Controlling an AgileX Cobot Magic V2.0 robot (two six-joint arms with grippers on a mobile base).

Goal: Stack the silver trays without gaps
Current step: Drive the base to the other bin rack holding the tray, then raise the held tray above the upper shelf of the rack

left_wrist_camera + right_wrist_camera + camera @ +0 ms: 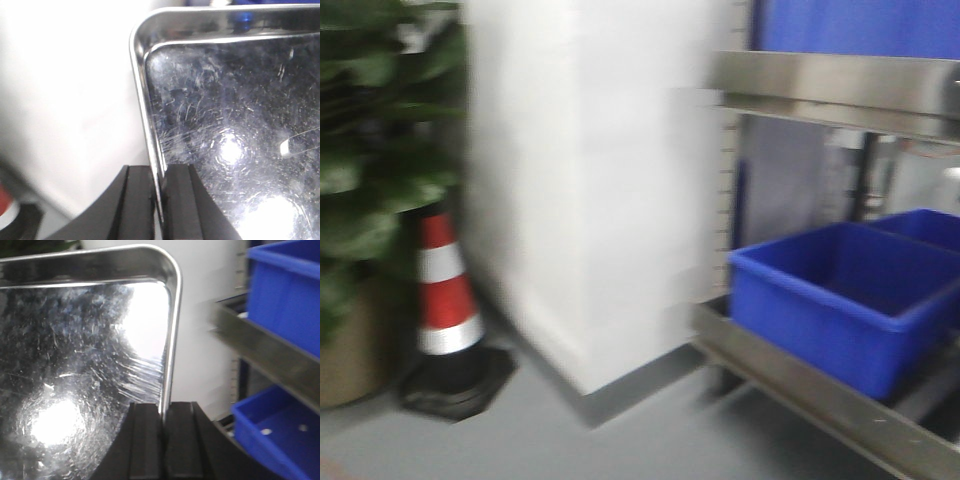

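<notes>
A silver tray (235,125) fills the left wrist view, its scratched mirror bottom catching two light spots. My left gripper (161,200) is shut on its left rim, one black finger (139,205) outside and one inside. In the right wrist view a silver tray (75,365) shows its rounded right corner, and my right gripper (163,440) is shut on its right rim. Whether both wrist views show the same tray I cannot tell. Neither tray nor grippers appear in the front view.
A steel shelf rack (820,400) stands at the right with blue bins (840,290) on it. A white pillar (590,180) is ahead. An orange-white traffic cone (445,300) and a potted plant (360,150) stand at the left on grey floor.
</notes>
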